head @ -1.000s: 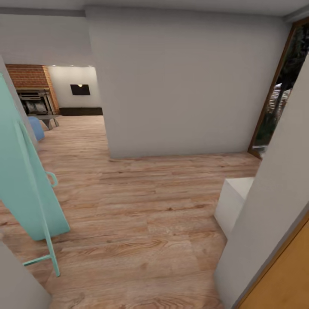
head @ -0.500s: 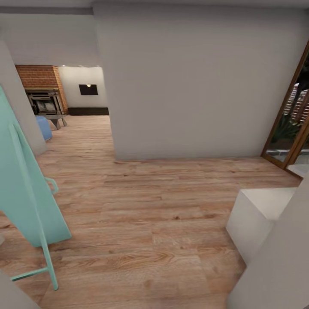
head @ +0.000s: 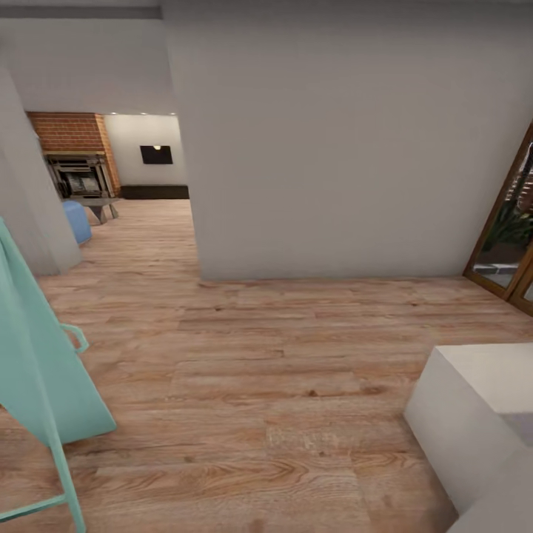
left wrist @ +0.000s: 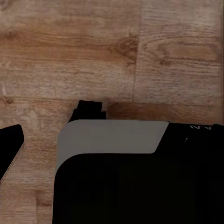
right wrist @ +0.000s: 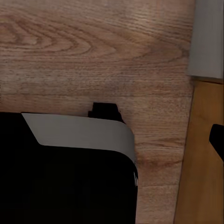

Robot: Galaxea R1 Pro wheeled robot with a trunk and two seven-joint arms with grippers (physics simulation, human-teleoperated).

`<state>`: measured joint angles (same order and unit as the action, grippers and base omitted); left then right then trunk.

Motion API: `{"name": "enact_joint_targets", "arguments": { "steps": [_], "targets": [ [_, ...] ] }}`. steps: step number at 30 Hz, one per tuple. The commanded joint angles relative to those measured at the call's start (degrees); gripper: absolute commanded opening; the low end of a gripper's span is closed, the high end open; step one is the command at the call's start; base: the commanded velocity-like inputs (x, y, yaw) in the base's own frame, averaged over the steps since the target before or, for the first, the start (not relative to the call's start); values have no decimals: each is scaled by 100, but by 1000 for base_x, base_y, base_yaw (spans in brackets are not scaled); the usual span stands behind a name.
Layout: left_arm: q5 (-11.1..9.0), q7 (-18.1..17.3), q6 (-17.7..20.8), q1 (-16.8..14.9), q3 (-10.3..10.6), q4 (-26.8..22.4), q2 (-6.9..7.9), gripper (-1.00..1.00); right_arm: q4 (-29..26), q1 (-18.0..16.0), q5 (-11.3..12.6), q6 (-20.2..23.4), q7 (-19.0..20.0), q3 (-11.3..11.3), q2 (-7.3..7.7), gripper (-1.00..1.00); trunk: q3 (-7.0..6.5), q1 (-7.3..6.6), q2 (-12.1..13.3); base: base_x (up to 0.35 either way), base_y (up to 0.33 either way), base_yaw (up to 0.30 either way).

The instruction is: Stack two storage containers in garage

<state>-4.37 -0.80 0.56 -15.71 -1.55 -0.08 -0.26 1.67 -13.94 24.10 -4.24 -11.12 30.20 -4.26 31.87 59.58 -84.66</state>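
Wood-plank floor [head: 244, 370]: light, running through to the living room [head: 111, 178]
Fireplace [head: 74, 152]: red brick, far left
Grippers: open or closed, cannot tell

Camera panned slightly left; white block [head: 474, 414] larger, orange door gone.

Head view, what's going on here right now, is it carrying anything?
The robot is on its way through a hallway with a light wood-plank floor, and no storage container is in sight. Ahead is a plain grey wall; past its left edge lies the living room with the red-brick fireplace and a blue seat. A mint-green folding frame leans at the left, a white block sits at the right, and a wood-framed glass door is beyond it. The wrist views look down at the floor.
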Motion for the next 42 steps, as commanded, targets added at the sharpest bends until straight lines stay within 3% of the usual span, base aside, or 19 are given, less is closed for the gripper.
{"name": "enact_joint_targets", "arguments": {
  "steps": [1, 23, 42],
  "targets": [
    [-46, -8, 6, -2, -12, -1, 0, 100, 18, -8, 56, -34, -4, 48, -5, 100, 5, 3, -2, 322, 0, 0],
    [-46, -8, 6, -2, -12, -1, 0, 100, 18, -7, 51, -34, -4, 48, -13, 100, 5, 3, -2, 322, 0, 9],
    [-46, -8, 6, -2, -12, -1, 0, 100, 18, -6, 60, -34, -4, 48, -5, 100, 5, 3, -2, 322, 0, 256]
  ]
}}
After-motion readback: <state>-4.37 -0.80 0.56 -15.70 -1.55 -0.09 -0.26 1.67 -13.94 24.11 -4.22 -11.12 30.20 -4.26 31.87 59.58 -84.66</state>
